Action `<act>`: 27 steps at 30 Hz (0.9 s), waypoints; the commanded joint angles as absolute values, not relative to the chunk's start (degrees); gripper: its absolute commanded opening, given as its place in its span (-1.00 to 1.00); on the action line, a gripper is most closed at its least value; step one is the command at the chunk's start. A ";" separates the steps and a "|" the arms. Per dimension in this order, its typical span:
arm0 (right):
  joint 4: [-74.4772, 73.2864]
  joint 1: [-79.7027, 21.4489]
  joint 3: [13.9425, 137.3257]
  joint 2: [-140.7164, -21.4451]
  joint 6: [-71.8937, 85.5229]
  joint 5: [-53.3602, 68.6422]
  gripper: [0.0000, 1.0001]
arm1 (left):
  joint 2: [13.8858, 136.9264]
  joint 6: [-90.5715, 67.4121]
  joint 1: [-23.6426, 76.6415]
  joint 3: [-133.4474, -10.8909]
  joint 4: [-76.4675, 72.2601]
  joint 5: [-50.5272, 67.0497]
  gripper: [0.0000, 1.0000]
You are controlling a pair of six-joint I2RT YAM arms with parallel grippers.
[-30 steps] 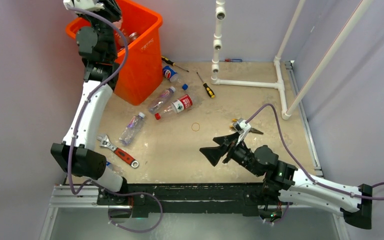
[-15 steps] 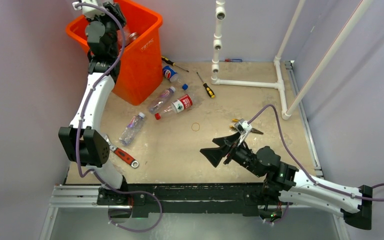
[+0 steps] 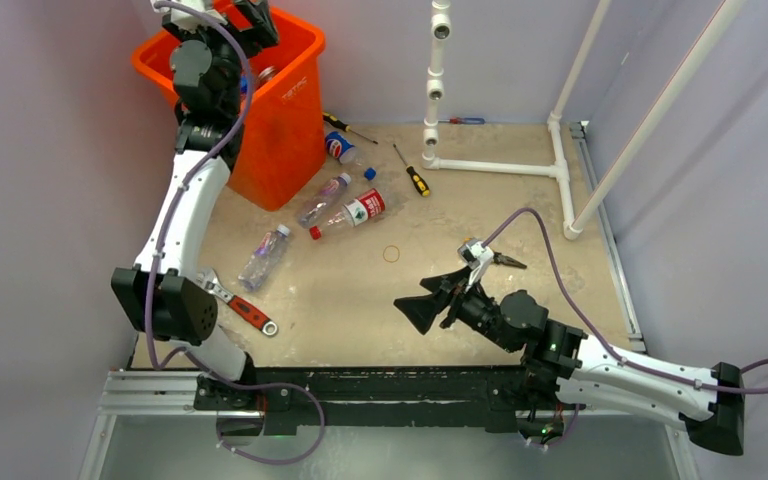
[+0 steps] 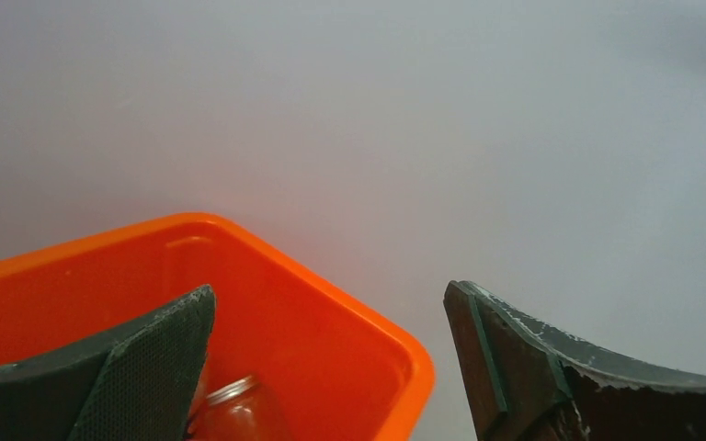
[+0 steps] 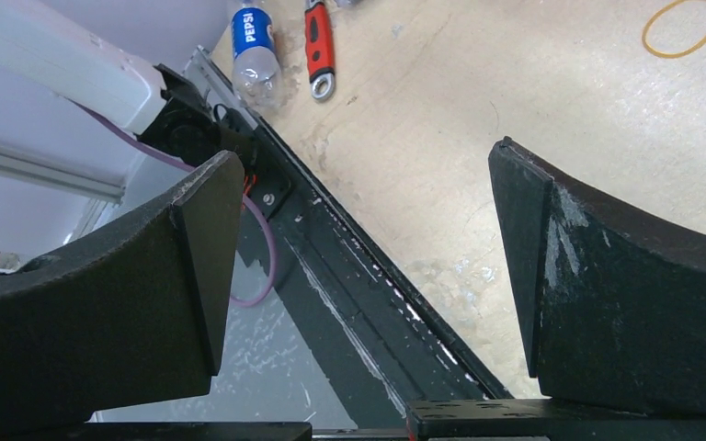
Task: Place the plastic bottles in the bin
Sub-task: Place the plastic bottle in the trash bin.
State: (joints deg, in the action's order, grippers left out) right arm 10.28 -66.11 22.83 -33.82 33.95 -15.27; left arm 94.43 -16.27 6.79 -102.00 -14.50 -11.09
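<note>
Left gripper sat above the bin, fingers wide apart, nothing between them. An orange-tinted bottle lay inside the bin below it. Right gripper hovered low over the table front, jaws spread too, empty.

On the table:
- blue-label bottle just beside the bin's right side
- clear bottle and red-label bottle side by side near the bin's front corner
- fourth bottle nearer the left arm
- Pepsi bottle by the left arm's base, beside the red-handled wrench

Clutter nearby: yellow-handled screwdriver, rubber band, white pipe frame at the back.
</note>
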 commanded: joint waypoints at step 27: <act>12.68 -66.36 24.63 -41.49 35.17 -23.72 0.98 | 61.98 -26.87 18.11 -67.58 6.63 -13.57 0.99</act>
State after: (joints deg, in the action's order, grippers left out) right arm 10.70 -66.11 22.92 -40.53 33.89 -19.11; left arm 66.32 -18.13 18.37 -76.01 4.86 -21.91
